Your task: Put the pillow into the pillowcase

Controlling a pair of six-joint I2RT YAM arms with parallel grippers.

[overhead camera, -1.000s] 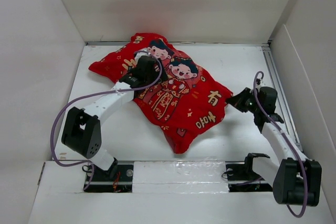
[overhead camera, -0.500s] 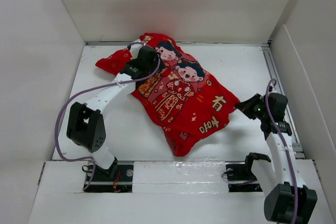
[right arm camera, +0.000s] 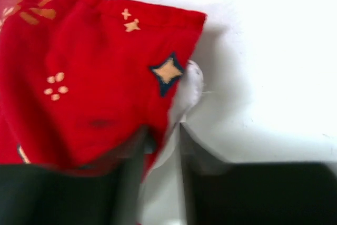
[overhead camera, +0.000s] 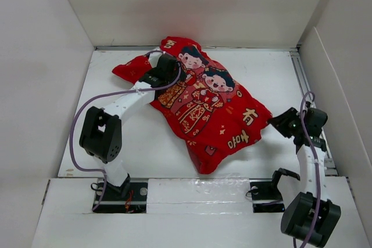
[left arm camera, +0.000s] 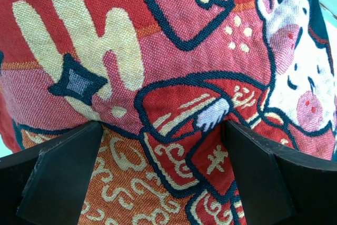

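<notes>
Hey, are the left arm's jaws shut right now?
No, in the left wrist view the two jaws stand wide apart, with the red pillowcase filling the gap between them.

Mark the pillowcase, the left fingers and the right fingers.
pillowcase (overhead camera: 203,108), top view, printed middle.
left fingers (left arm camera: 58,177), left wrist view, one finger's flat face.
right fingers (right arm camera: 196,168), right wrist view, one finger's base.

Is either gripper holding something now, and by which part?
Left gripper: nothing, open jaws rest on the pillowcase. Right gripper: pillowcase edge lies between its fingers; grip cannot be told.

One pillowcase (overhead camera: 206,105), one pillow (right arm camera: 193,84), one left arm (overhead camera: 125,105), one right arm (overhead camera: 308,164)
</notes>
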